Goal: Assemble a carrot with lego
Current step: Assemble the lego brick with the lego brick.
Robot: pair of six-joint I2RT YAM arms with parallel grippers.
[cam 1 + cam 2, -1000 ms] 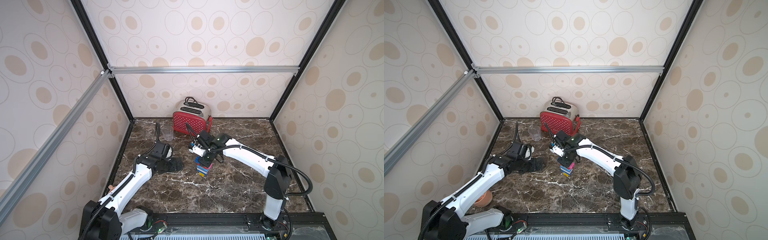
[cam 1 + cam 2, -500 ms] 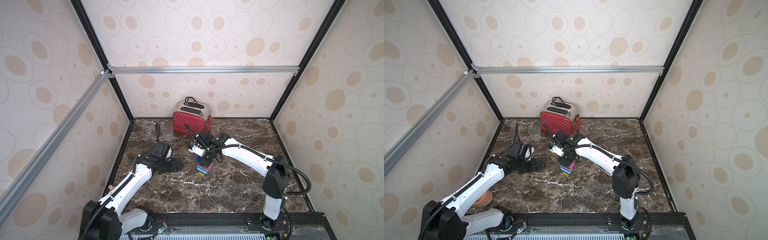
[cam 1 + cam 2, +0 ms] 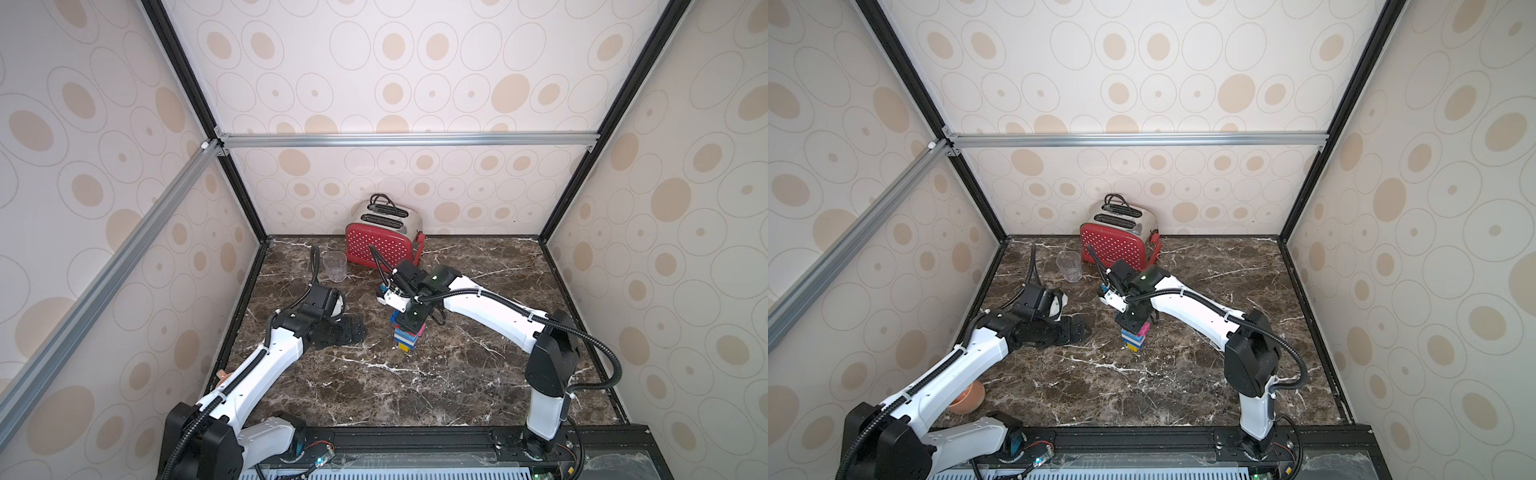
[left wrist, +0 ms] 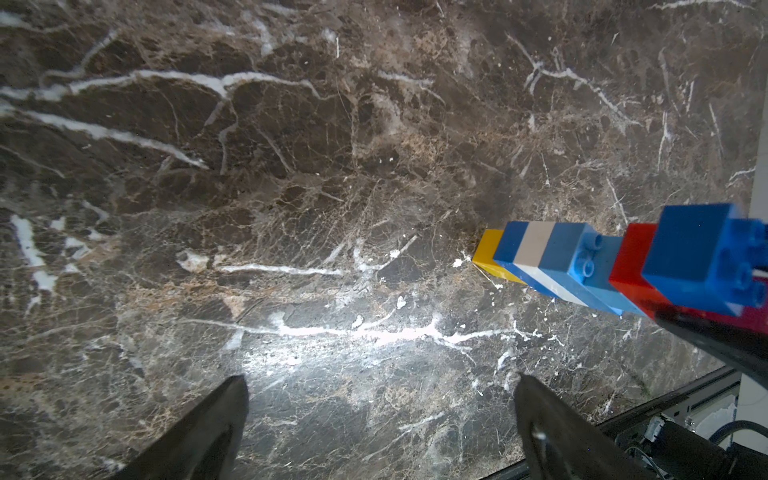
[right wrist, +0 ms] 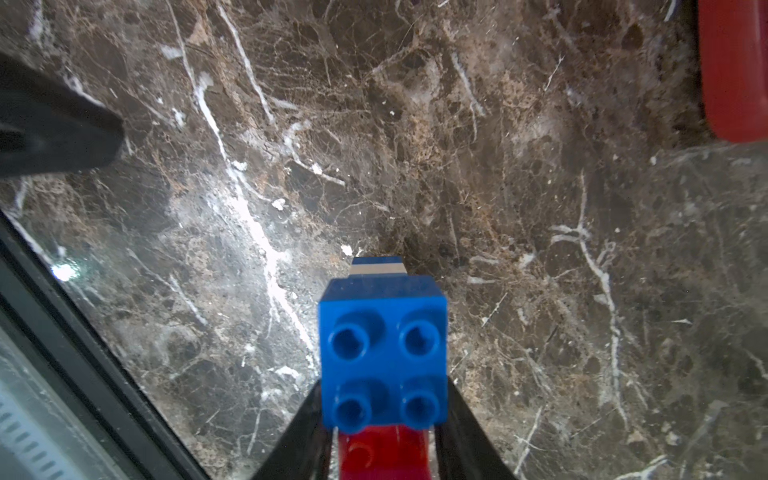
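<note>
Right wrist view hides most of the carrot [image 5: 382,357]; right jaws flank it, grip unclear; left jaws gape empty.

The carrot [image 3: 405,340] stands upright mid-scene on the counter [image 3: 457,374]; the toaster [image 3: 380,247] sits behind it, far back, with a cup [image 3: 335,266] just left.

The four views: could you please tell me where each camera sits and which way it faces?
Top views: high at the front, looking down on the marble table, both arms, the carrot and toaster.
Left wrist: low, facing down across the table; the open left gripper frames it, carrot at one edge.
Right wrist: above the carrot, looking down; the right gripper flanks it.
Shared: all show the carrot.
</note>
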